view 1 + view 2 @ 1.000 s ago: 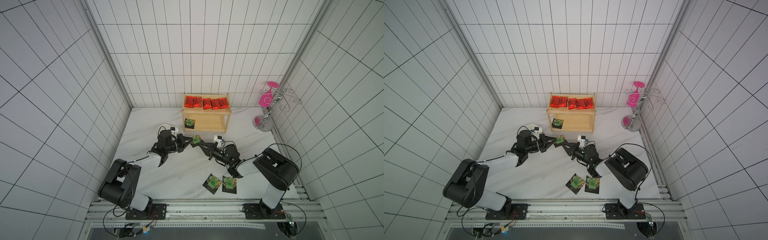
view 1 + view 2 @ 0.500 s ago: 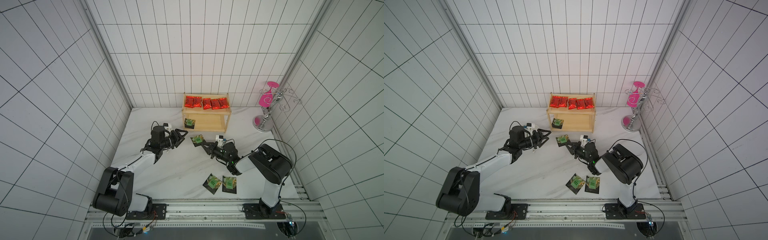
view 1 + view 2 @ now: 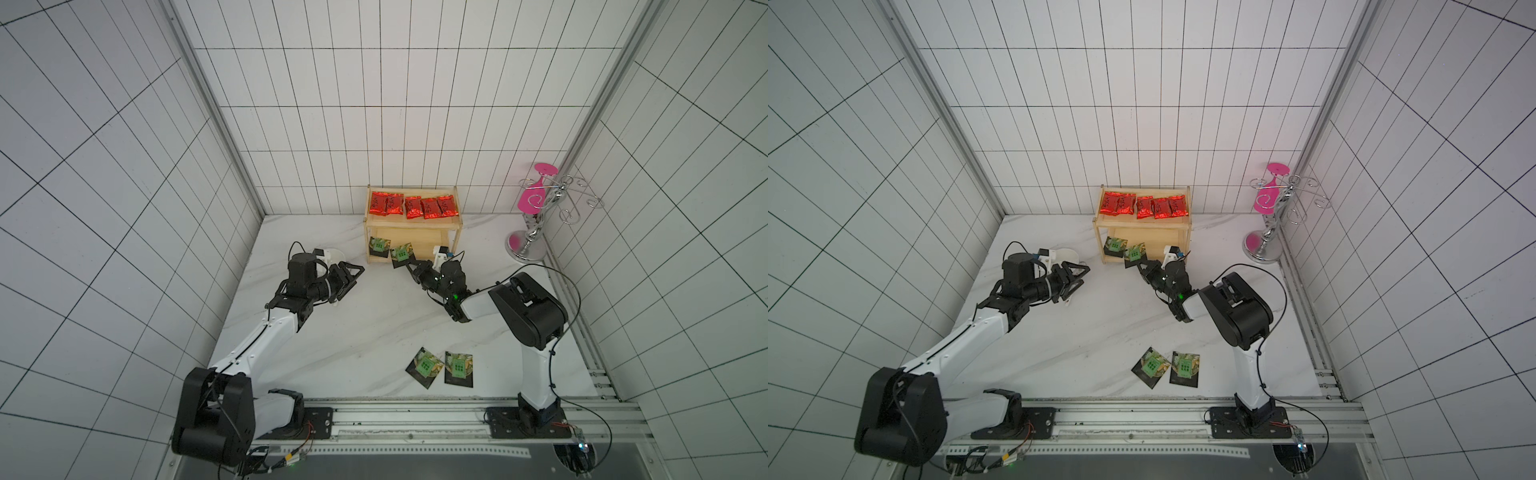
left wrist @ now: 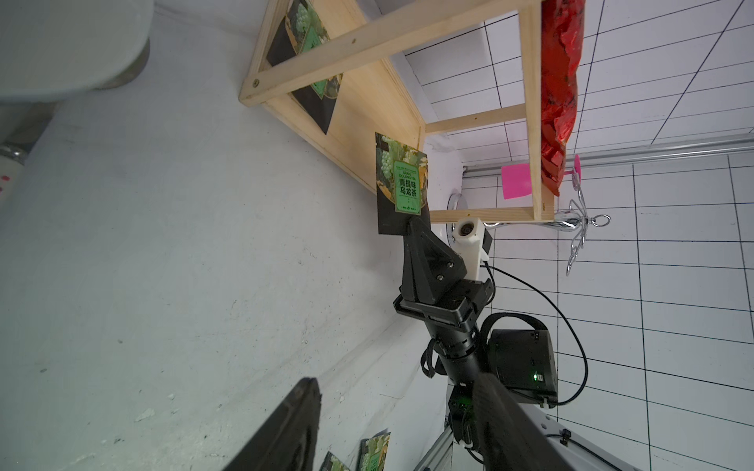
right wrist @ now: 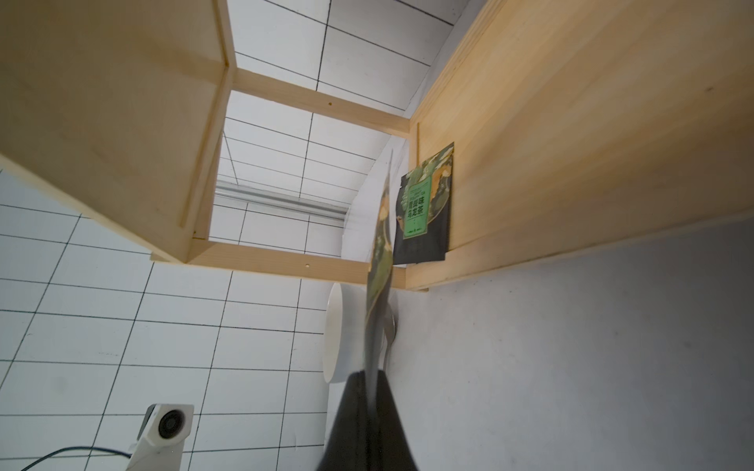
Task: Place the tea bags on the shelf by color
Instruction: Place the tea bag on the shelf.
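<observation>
Right wrist view: right claw (image 5: 369,377) clamped tight on one corner of a dark tea bag; only blurry black tips in the picture.
held tea bag (image 3: 401,254): up off the table, just in front of the shelf's bottom tray; touching the rim or not, hard to tell; seen edge-on from the right wrist, green label plain from the left wrist.
left claw (image 3: 356,276): spread apart, holding nothing, off to the side of the shelf.
white dish (image 3: 334,254): mostly hidden behind the left claw.
second dark tea bag (image 3: 378,245): lying in the bottom tray, partly behind a wooden bar in the left wrist view.
red tea bags (image 3: 413,206): five in a row on the top tray.
shelf (image 3: 413,227): at the back of the table; back of the bottom tray hidden under the top one.
tilted tea bag (image 3: 425,367): near the table's front edge, just beside a straight tea bag (image 3: 458,368).
table (image 3: 374,332): white, with faint grey streaks.
silver stand (image 3: 536,232): in the far corner, pink glass (image 3: 534,199) hanging upside down on it.
walls (image 3: 415,104): white tiles with dark lines, on three sides.
</observation>
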Tool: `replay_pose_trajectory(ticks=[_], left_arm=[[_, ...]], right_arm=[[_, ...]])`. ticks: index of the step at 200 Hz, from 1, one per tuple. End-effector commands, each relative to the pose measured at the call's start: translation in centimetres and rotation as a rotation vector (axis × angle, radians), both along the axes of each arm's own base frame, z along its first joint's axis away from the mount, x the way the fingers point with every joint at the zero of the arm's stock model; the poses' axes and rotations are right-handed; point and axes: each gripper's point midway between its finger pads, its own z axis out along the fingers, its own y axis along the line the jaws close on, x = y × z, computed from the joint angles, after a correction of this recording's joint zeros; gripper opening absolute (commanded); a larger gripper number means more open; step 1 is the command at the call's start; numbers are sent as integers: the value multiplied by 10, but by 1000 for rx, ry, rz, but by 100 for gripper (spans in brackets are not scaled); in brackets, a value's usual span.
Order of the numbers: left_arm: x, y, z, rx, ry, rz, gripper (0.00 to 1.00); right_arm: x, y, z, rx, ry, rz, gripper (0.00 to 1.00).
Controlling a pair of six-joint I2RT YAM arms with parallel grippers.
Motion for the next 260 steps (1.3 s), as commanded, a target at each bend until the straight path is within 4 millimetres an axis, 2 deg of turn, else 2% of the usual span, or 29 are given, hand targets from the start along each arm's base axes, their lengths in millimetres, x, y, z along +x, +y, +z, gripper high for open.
replay_pose_trajectory(ticks=[1, 87, 174, 260], left_arm=[[-1, 4, -2, 22, 14, -23, 63], [-8, 16, 1, 33, 1, -5, 63], [-8, 14, 0, 11, 1, -13, 63], [-7, 15, -3, 6, 9, -11, 63]], right_arm=[[22, -6, -11, -82, -2, -65, 0], [55, 4, -26, -141, 27, -113, 0], [65, 7, -42, -163, 53, -134, 0], [75, 19, -47, -150, 62, -127, 1]])
